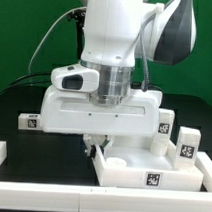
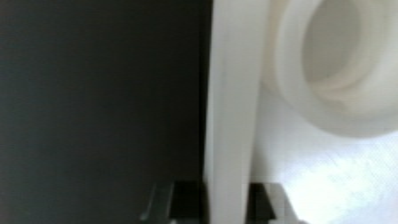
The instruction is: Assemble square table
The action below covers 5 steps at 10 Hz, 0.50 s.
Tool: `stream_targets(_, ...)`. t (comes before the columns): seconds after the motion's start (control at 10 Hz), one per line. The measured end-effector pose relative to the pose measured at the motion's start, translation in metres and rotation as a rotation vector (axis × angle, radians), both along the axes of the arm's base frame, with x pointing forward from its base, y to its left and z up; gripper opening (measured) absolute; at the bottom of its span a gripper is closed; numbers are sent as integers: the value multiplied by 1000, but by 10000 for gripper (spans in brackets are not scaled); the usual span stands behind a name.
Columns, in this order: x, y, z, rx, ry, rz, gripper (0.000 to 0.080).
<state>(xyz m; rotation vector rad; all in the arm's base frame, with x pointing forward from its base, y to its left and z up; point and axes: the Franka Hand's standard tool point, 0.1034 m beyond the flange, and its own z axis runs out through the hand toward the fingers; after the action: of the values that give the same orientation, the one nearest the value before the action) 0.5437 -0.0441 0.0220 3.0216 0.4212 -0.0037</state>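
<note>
The white square tabletop (image 1: 141, 168) lies at the front right in the exterior view, with a tag on its near rim. My gripper (image 1: 95, 146) stands straight down over its left rim. In the wrist view my gripper (image 2: 228, 205) has one dark finger (image 2: 185, 200) on each side of the tabletop's raised rim (image 2: 231, 90) and looks shut on it. A round socket (image 2: 347, 70) shows inside the tray. Two tagged white legs (image 1: 165, 122) (image 1: 188, 145) stand at the tabletop's right. Another tagged white block (image 1: 30, 119) shows at the left.
A plain white bar (image 1: 0, 154) lies at the front left on the black table. The arm's wide white hand (image 1: 94, 111) hides what is behind it. A green wall stands at the back.
</note>
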Motion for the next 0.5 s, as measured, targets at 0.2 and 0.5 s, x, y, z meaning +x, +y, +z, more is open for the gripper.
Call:
stream_targets(0.2,16,2,8,-16,34,193,58)
stream_targets(0.5,52,6,12,-4,55,512,58)
